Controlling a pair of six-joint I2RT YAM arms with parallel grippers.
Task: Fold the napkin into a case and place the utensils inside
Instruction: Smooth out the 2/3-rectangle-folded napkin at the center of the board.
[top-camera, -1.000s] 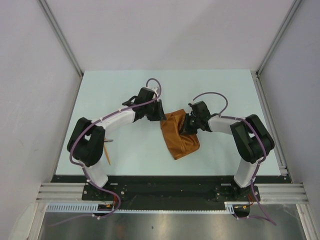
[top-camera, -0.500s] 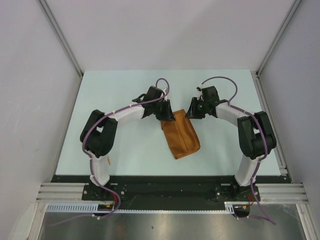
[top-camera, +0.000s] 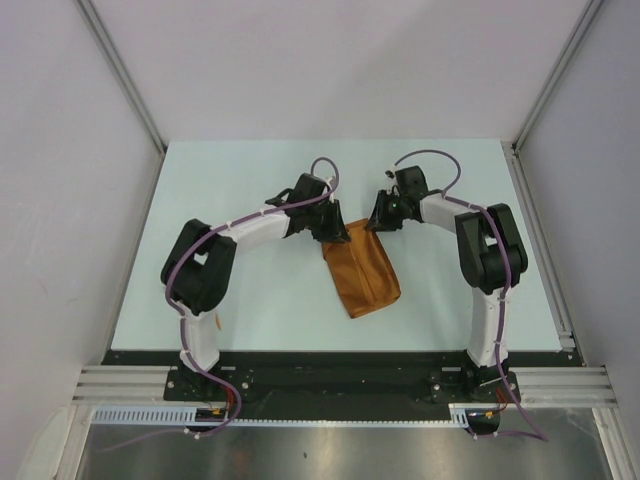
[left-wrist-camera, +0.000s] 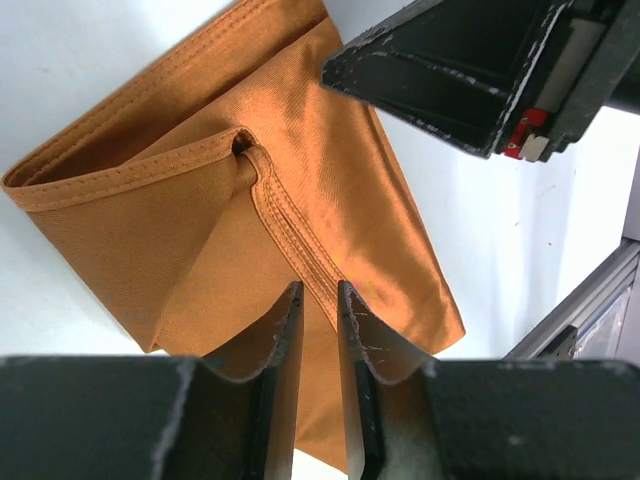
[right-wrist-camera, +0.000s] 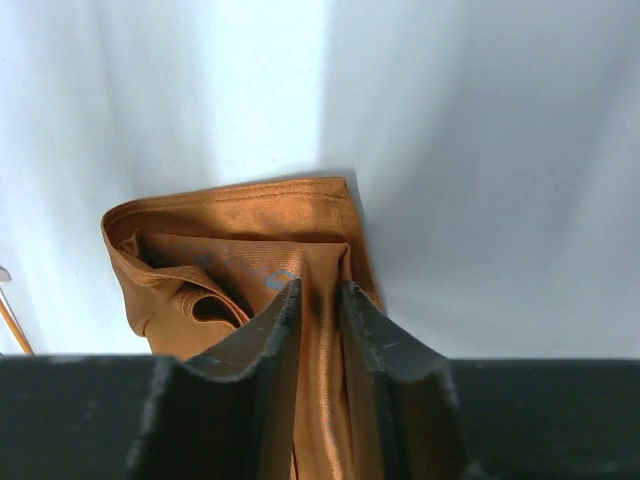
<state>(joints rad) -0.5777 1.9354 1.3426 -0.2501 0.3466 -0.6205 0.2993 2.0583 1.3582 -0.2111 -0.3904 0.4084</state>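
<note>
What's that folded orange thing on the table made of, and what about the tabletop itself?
The napkin: woven cloth, possibly cotton or a polyester blend. It shows a fine diagonal weave, stitched hems and a slight satin sheen. The tabletop: a smooth, pale, hard sheet, perhaps laminate or painted board, with soft glare and no visible grain.

top view: case (top-camera: 362, 275) far corners hidden under left gripper (top-camera: 335, 235) and right gripper (top-camera: 382, 222) | left wrist: case near end behind fingers (left-wrist-camera: 280, 380), right gripper cut by top edge | right wrist: thin orange utensil (right-wrist-camera: 14, 325) left of case, cut by frame edge, kind unclear
</note>
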